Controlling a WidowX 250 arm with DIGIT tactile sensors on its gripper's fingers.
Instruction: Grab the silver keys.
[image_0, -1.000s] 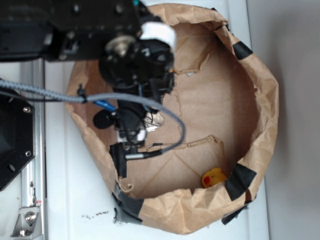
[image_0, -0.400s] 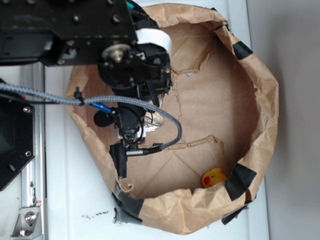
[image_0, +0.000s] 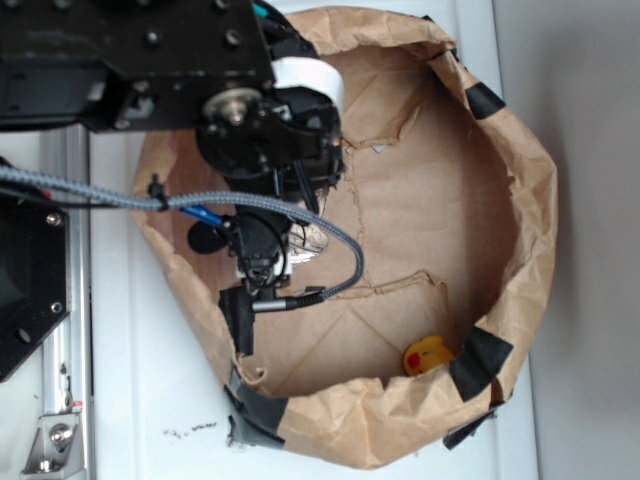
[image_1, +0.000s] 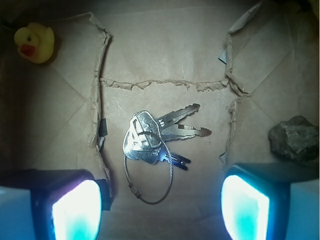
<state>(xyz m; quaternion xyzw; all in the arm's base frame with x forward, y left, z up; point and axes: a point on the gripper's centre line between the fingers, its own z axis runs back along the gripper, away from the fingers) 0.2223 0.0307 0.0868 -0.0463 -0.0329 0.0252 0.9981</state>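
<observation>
The silver keys (image_1: 150, 140) lie fanned out on a thin wire ring on the brown paper floor, in the middle of the wrist view. My gripper (image_1: 160, 210) is open above them, its two glowing fingers (image_1: 75, 212) at the bottom left and bottom right, with the ring's lower loop between them. In the exterior view the gripper (image_0: 262, 265) hangs inside the paper bag's left part, and only a glint of the keys (image_0: 312, 238) shows beside the arm.
A brown paper bag (image_0: 520, 200) with taped, rolled-down walls surrounds the scene. A small yellow toy duck (image_0: 428, 355) sits at the bag's lower wall and shows in the wrist view (image_1: 35, 42). A brown rock-like lump (image_1: 295, 139) lies at the right. Torn paper edges cross the floor.
The arm shifted slightly left and lowered between one second ago and 0.4 s ago; since then nothing has visibly moved.
</observation>
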